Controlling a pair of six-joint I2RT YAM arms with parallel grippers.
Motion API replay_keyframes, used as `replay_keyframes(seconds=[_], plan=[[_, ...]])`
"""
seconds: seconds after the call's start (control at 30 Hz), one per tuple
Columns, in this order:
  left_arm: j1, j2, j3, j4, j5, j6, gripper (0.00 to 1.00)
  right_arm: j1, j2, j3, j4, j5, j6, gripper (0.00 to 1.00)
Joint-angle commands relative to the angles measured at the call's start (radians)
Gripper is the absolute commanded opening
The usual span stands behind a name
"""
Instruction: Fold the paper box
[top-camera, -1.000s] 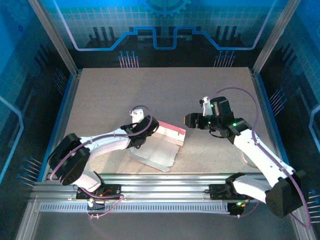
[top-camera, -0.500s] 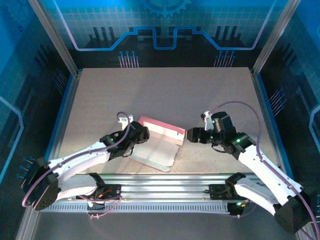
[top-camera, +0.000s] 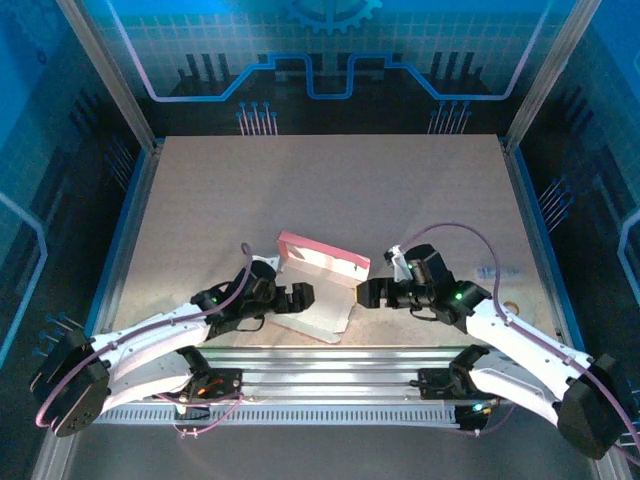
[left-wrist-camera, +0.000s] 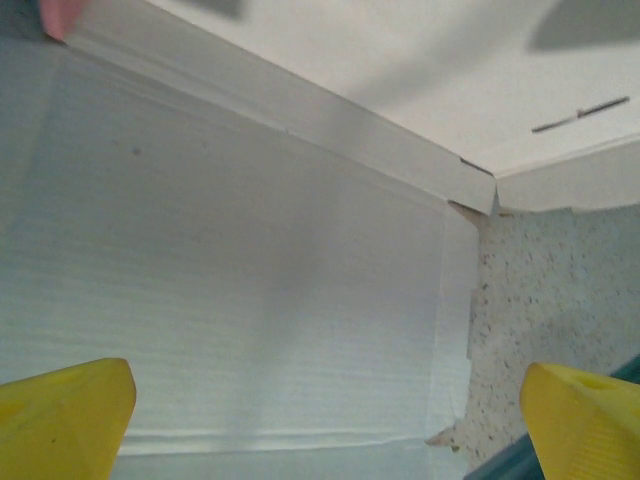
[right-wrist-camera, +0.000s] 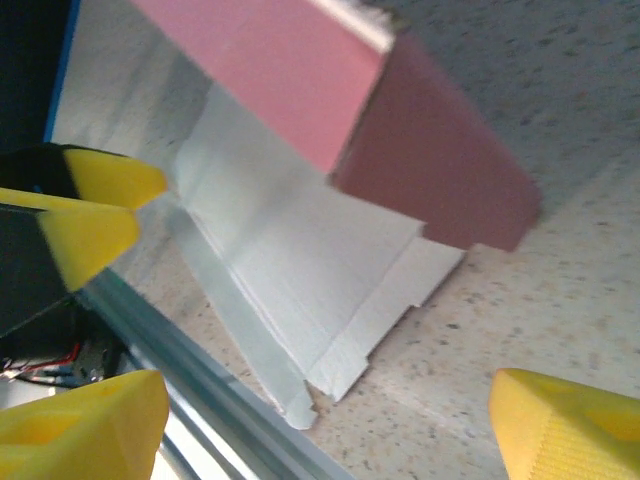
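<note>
The paper box (top-camera: 325, 303) lies near the front of the table (top-camera: 330, 180). Its pink part stands up on the far side, and its whitish panel lies flat toward the metal rail (top-camera: 330, 362). The left gripper (top-camera: 302, 298) hovers over that panel's left part, jaws spread wide and gripping nothing. The right gripper (top-camera: 364, 294) sits just right of the box, likewise released.

The left gripper (left-wrist-camera: 320, 430) hung with its yellow fingertips (left-wrist-camera: 62, 418) wide apart above the whitish inner face of the paper box (left-wrist-camera: 250, 270). Its raised flap (left-wrist-camera: 300, 105) ran diagonally across the top, with a pink corner at upper left. The speckled table (left-wrist-camera: 545, 300) lay at right.
</note>
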Motion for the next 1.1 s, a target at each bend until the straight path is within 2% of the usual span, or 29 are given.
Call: replay_keyframes(seconds=[0.0, 0.4, 0.7, 0.83, 1.07], plan=[[-0.006, 0.031, -0.011, 0.091, 0.089, -0.02, 0.99, 0.033, 0.02, -0.035, 0.149, -0.07, 0.038, 0.85], [-0.01, 0.122, -0.048, 0.193, 0.089, -0.145, 0.99, 0.084, 0.2, -0.061, 0.429, -0.007, 0.066, 0.81], [-0.016, 0.17, -0.086, 0.237, 0.082, -0.219, 0.99, 0.064, 0.292, 0.02, 0.327, 0.199, -0.035, 0.77], [-0.024, 0.204, -0.106, 0.276, 0.091, -0.247, 0.99, 0.026, 0.313, 0.048, 0.288, 0.232, -0.085, 0.77], [-0.051, 0.239, -0.115, 0.295, 0.071, -0.283, 0.99, -0.058, 0.365, 0.056, 0.31, 0.209, -0.114, 0.77]])
